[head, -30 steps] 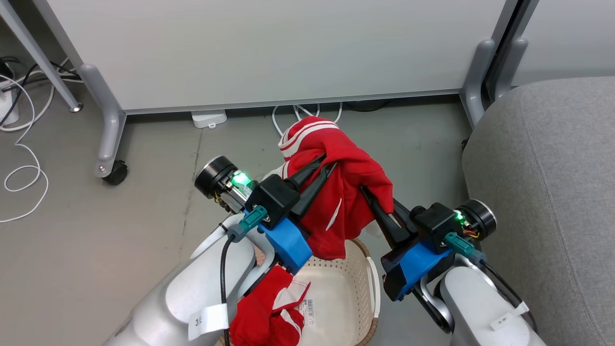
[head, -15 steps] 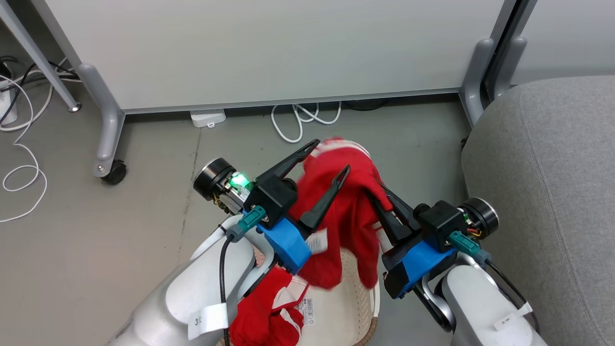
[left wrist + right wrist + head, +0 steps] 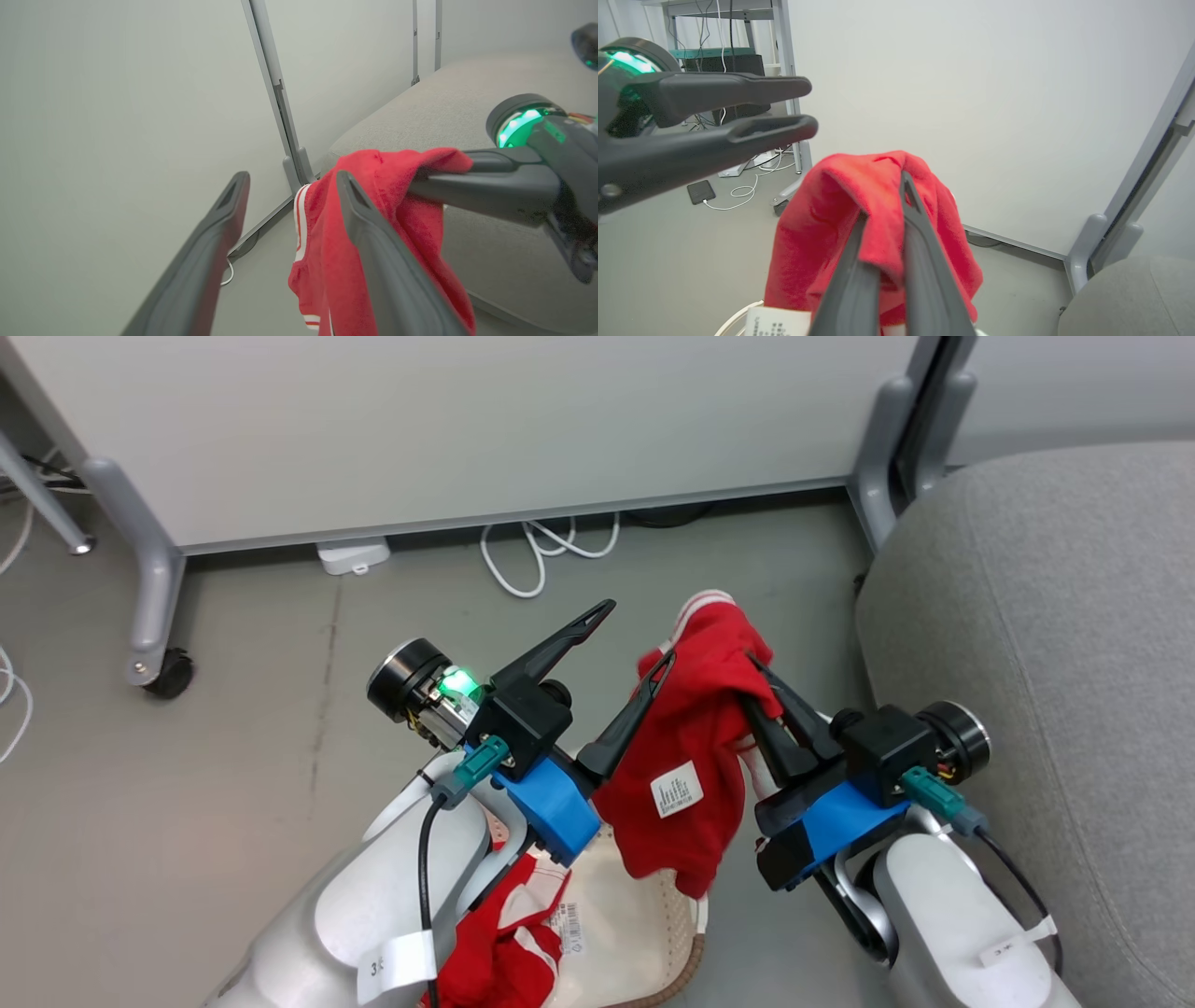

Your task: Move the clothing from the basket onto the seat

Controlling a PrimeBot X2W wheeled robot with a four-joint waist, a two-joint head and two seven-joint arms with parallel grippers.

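A red garment (image 3: 695,737) is pinched by the fingers of the right gripper (image 3: 752,681), which are pressed together on a fold near its top. The rest of the cloth is draped below them, with a white tag (image 3: 676,791) showing. The garment is held in the air above the far end of the basket (image 3: 653,905), near the seat (image 3: 1046,616) but apart from it. The fingers of the left gripper (image 3: 640,630) are spread wide and nothing is held. One finger is seen close against the cloth; whether it touches cannot be told. A second red garment (image 3: 495,952) is seen lying in the basket.
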